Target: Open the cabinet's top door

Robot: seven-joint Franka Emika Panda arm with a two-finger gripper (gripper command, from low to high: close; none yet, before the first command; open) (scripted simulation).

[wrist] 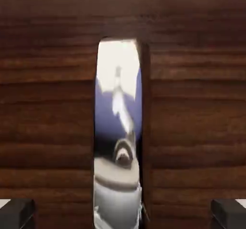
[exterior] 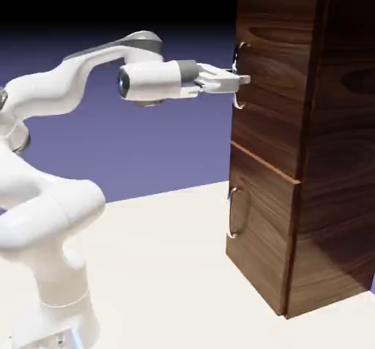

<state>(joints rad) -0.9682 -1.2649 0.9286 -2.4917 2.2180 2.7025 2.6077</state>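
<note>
Exterior view shows one tall, narrow cabinet of dark brown wood grain (exterior: 293, 150) standing on the pale counter (exterior: 161, 267) at the picture's right. Its front carries two door panels, one above the other. The top door, the taller dark wood-grain panel (exterior: 267, 84), lies flush with the cabinet front, and so does the shorter lower wood-grain panel (exterior: 260, 227) beneath it. Each panel has one curved silver handle, two in all: the long curved silver handle of the top door (exterior: 239, 75) and the smaller curved silver handle of the lower panel (exterior: 233, 212), both on the front's left edge.

One white robot arm (exterior: 51, 194) rises from the lower left and reaches level toward the cabinet. Its hand (exterior: 242, 80) sits at the top door's handle, about midway along its length, with the grey fingers (exterior: 228, 80) reaching across the bar.

Hand view is filled with dark wood grain, and the one silver handle (wrist: 118, 137) runs up the middle as a mirror-bright strip. Two dark grey finger tips (wrist: 17, 212) show in the bottom corners, one left and one right. The hand's jaws are wide open, and the handle lies between them; the pads do not press on it.
</note>
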